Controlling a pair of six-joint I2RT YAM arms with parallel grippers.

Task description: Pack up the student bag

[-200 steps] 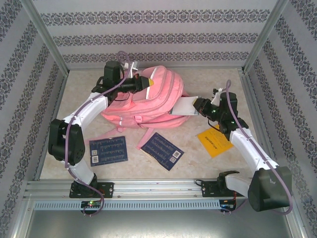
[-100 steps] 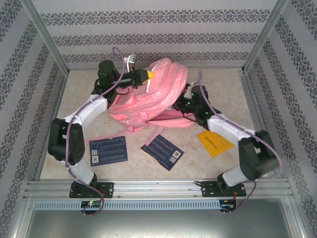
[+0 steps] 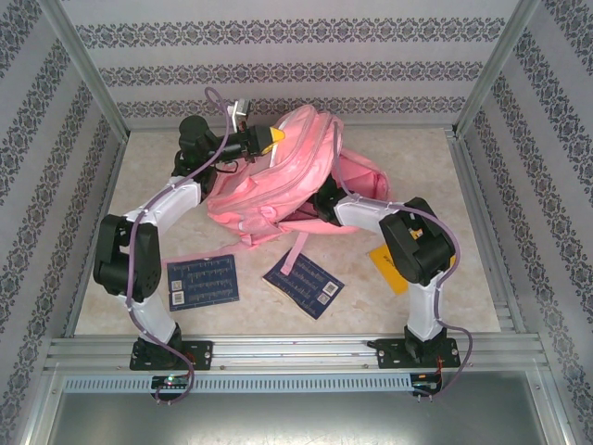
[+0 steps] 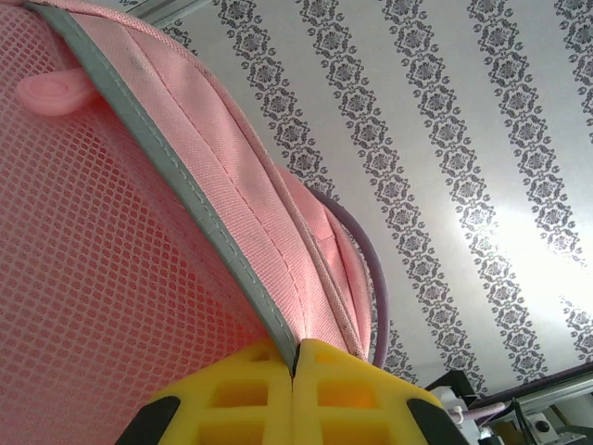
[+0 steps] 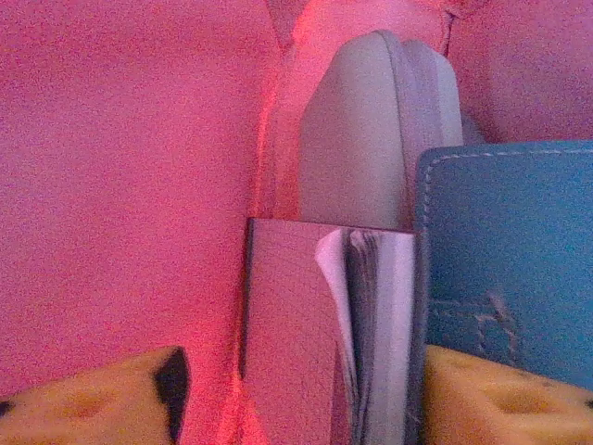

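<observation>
While the left pincer clamps one large pink fabric backpack, the right pincer gapes around one thin paper book.

Robot lab test cell, not a home. Aluminium frame posts boxed in the space, and the walls were just wallpaper-print panels. Left arm and right arm sat bolted to an extrusion rail at the near edge of a beige stone-look bench. Purple cable ran loose.
</observation>
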